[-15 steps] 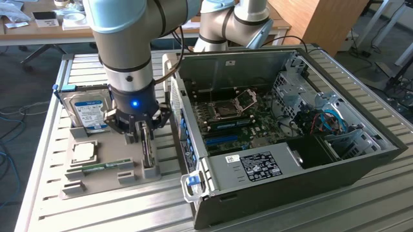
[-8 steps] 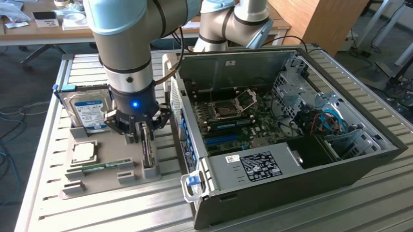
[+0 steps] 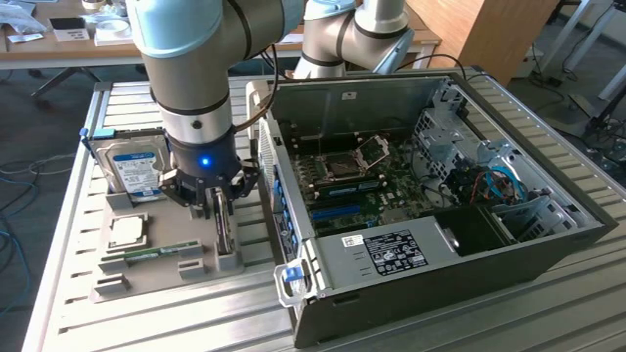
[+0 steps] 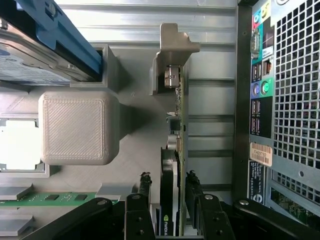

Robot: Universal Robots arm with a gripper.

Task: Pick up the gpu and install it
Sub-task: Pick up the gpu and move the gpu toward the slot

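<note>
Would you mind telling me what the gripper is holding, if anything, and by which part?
Nothing looks gripped: the gripper straddles the gpu at its cooler end, with a gap beside one finger; the card stands in its holder.

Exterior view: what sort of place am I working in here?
Probably a robotics lab or workshop: an open desktop PC case sits on a slotted aluminium table, a robot arm hangs over a grey parts tray, and a cluttered desk stands behind.
</note>
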